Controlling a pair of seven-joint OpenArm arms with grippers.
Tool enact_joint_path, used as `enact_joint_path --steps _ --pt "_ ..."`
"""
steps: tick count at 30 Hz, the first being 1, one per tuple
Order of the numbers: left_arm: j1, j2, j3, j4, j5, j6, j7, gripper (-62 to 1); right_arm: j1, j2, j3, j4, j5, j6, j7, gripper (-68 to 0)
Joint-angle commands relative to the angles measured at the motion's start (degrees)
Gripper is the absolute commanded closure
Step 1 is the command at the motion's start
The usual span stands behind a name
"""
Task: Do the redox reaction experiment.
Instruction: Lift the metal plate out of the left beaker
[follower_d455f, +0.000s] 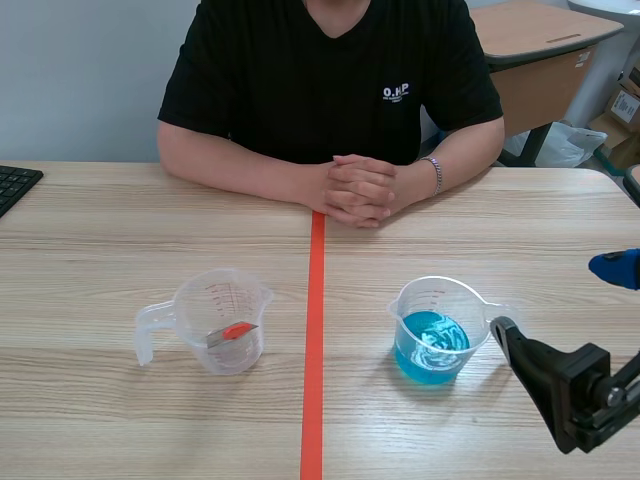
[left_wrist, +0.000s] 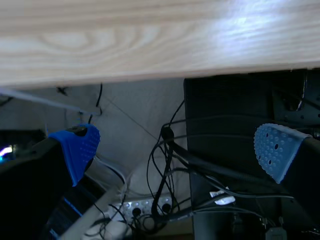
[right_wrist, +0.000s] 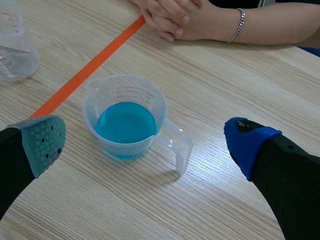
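Right gripper (right_wrist: 145, 142) wide open, empty, near cup (right_wrist: 122, 149)

The worktop (follower_d455f: 100, 420) carries two clear plastic measuring jugs: one blue-liquid jug (follower_d455f: 410, 305) and one jug (follower_d455f: 225, 295) holding a single red-tipped metal strip (follower_d455f: 232, 333). One keyboard (follower_d455f: 15, 185) sits at its left edge.

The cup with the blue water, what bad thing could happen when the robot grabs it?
1. The blue cup has no lid, so a bump from the open right gripper might slosh its liquid onto the table.
2. Its clear handle looks thin and smooth; a crooked pinch could slip and tip the cup.
3. The person's hands rest on the table beyond it, so a big splash might reach them.
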Motion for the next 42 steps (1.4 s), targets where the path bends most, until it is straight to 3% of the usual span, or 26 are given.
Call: enact_joint_path --steps 1,6,9,12,17,22,32,37,42 --pt "1.6 0.8 -0.2 1.0 -0.3 -0.3 -1.3 -62.3 0.1 0.4 0.4 1.0 -0.1 0.3 1.4 -67.9" --pt "2.4 2.6 -0.2 0.4 -0.3 -0.4 -2.4 -62.3 1.1 0.5 0.2 1.0 -3.8 3.5 4.6 -67.9" --pt "2.4 3.2 0.1 0.4 -0.3 -0.4 -2.3 -62.3 3.1 0.5 -1.4 1.0 -8.5 3.6 5.2 -67.9" --pt "2.3 3.6 0.6 0.4 -0.3 -0.7 -1.8 -62.3 5.4 1.6 -4.4 1.0 -13.4 4.5 5.5 -67.9" --pt "0.8 3.7 0.9 0.1 -0.3 -0.8 0.9 -62.3 10.4 4.3 -11.1 1.0 -16.9 5.2 6.1 -67.9" --pt "-1.5 3.7 1.1 -2.0 -0.3 -0.8 1.4 -62.3 15.9 6.5 -18.1 1.0 -19.3 5.7 6.3 -67.9" --pt "-1.8 3.7 1.1 -2.7 -0.3 -0.8 1.4 -62.3 27.0 7.0 -32.3 0.6 -22.4 6.1 6.3 -67.9" --pt "-1.8 3.7 1.1 -2.7 -0.3 -0.8 1.4 -62.3 33.0 6.9 -40.4 -1.9 -23.5 6.1 6.5 -67.9" --pt "-1.8 3.7 1.1 -2.7 -0.3 -0.8 1.4 -62.3 38.5 6.4 -47.8 -6.0 -25.2 6.1 10.1 -67.9"
